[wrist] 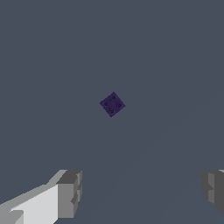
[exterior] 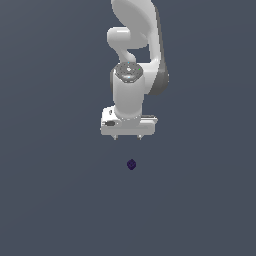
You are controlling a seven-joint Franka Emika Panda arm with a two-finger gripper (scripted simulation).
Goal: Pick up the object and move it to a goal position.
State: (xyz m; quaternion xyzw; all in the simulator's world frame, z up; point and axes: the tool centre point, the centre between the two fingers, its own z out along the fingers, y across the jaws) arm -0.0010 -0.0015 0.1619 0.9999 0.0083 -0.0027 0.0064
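Status: nothing of the task is done yet, as far as I can judge.

The object (exterior: 131, 164) lies on the grey surface (exterior: 50, 200), alone, untouched. In the exterior view it sits below my tool (exterior: 127, 137), apart from it, with plain surface showing between the fingertips and the lump. I cannot tell from that view alone how high I hang above the surface.

The wrist view shows the object (wrist: 112, 104) as a small dark purple piece, square in outline from here, with four small round marks on its upper face. It is turned so a corner points toward the camera's upper edge. It looks closer to a tiny studded block than a round lump, though it is too small for me to be sure.

Tool state: fingers spread wide. One finger (wrist: 69, 194) shows at one lower corner of the wrist view and the other at the opposite corner, with a broad gap of bare surface between them. Nothing is held.

Left to do, by my judgement:
- centre the tool over the object;
- descend until the fingers straddle it;
- close, lift, carry to the goal.

No goal marker appears in either view, so I cannot place the goal.

Risk noted: the object is far smaller than the finger gap; a slight offset could nudge it aside.
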